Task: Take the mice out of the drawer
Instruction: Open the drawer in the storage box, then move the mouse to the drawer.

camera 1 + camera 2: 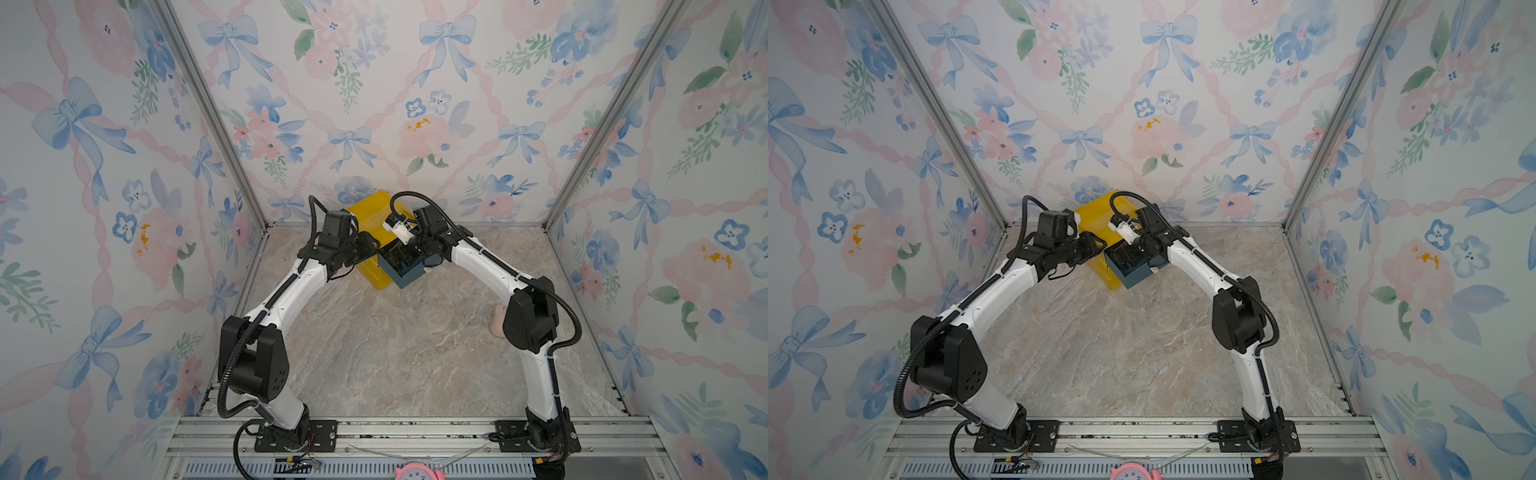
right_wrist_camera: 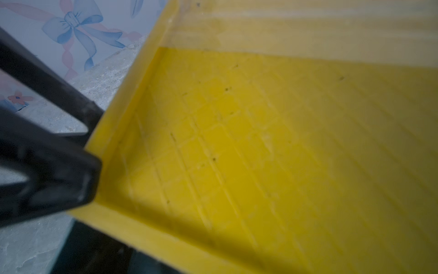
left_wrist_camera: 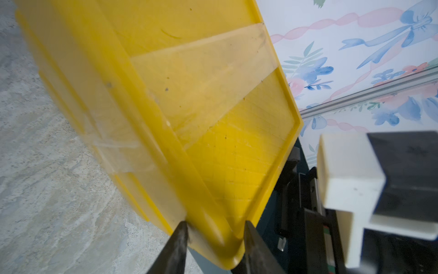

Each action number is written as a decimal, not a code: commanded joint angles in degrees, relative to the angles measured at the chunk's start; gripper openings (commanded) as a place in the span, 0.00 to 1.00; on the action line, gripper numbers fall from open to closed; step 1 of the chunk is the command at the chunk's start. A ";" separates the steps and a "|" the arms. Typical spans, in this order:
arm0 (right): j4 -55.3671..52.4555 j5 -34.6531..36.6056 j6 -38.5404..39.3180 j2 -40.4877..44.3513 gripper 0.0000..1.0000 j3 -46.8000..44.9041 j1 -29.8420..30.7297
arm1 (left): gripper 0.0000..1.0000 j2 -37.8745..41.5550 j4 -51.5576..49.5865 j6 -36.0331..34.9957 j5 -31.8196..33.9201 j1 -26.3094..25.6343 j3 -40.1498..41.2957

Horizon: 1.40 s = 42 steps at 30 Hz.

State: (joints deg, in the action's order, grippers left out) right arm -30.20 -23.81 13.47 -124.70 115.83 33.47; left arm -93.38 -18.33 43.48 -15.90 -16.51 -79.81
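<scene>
Frankly, I cannot pick out any of the mice. The drawer [image 1: 409, 277], dark teal, stands pulled out of the yellow case [image 1: 369, 208] toward the front of the table [image 1: 395, 357]. In both top views its open top is covered by my right gripper [image 1: 397, 258] and wrist, and the black shapes inside blur into my own black parts. The drawer's inside lies directly under that gripper. Its fingers do not show in the right wrist view, which is soft and filled by the case's gridded top, so I cannot tell how wide it stands. My left gripper [image 3: 215, 234] is narrow, its fingers [image 3: 180, 242] pinching a top corner of the case just beside the drawer. Clear tape strips cross the case there. Farther out, a pale pink object [image 1: 498, 320] is half hidden behind my right elbow, and a pink clock [image 1: 417, 473] is cut off at the bottom edge.
</scene>
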 commanded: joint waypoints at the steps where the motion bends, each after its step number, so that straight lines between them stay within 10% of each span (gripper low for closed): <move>1: 2.67 -3.88 3.09 4.53 0.90 -3.85 2.46 | 0.41 0.92 -1.12 -0.91 0.66 1.69 1.82; 11: 11.51 -3.14 -4.04 17.30 0.86 -18.60 5.64 | 0.42 2.15 -1.36 -3.10 -1.39 5.47 3.61; 25: -1.99 7.47 -7.34 10.04 0.88 -6.95 3.14 | 0.41 2.34 -1.36 -2.90 -3.46 4.28 3.56; 42: -4.13 21.50 -33.05 5.66 0.94 -1.77 6.90 | 0.41 9.92 -1.27 2.51 -0.96 -2.44 10.59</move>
State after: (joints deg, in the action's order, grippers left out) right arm -32.80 -4.34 -14.63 -117.73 111.92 39.55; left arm -84.40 -18.41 44.40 -16.34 -17.65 -70.96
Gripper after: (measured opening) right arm 0.935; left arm 0.415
